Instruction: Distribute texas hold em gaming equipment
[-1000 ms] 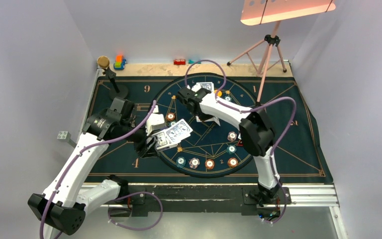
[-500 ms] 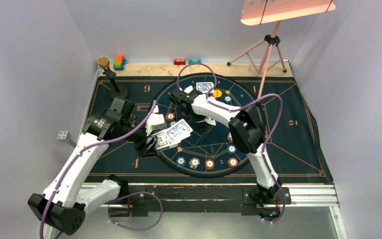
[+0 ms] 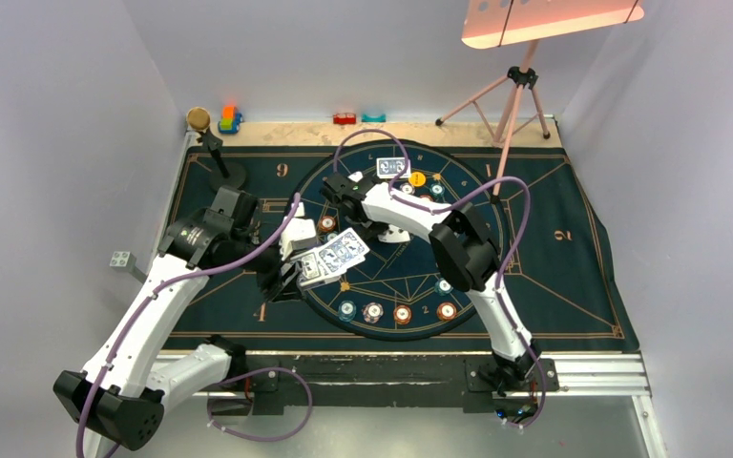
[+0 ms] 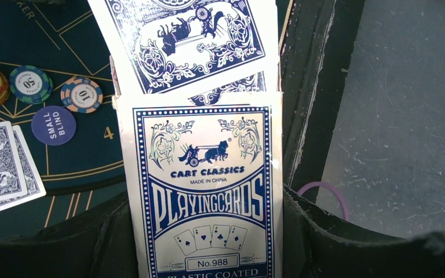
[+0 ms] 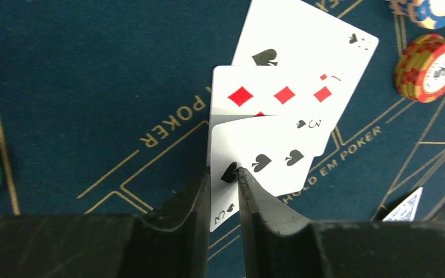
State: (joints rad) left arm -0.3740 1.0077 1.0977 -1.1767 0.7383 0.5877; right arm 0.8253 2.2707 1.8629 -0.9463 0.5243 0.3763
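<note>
My left hand [image 4: 204, 249] is squeezed tight on a card box [image 4: 203, 191] at the left edge of the big circle [image 3: 382, 279] on the mat [image 5: 64, 87]. The box says CART CLASSICS, MADE IN CHINA, PLAYINGCARDS, No.988 and PLASTIC COATED. Some blue-backed cards [image 4: 191, 40] poke out of the top of the box.

Just inside the rim of the circle lies a blue disc [image 4: 53, 124] that says SMALL BLIND. Next to it are a chip with a 10 [image 4: 81, 94] and a chip with a 50 [image 4: 30, 84]. Two cards [image 4: 3, 165] lie face down close by, also inside the circle.

My right hand [image 5: 225, 191] is inside the circle, just left of its middle. Its fingers are only a tiny bit apart. The end of the three of spades [image 5: 266, 162] sits in the gap, and I cannot tell if the fingers pinch it. That card lies face up in a little fan with a diamonds card [image 5: 278, 98] and a spade card [image 5: 307, 40]. Gold words on the mat by the fan say POKER and HOLD EM POKER. A red and yellow chip stack [image 5: 431, 66] sits inside the circle near the fan
</note>
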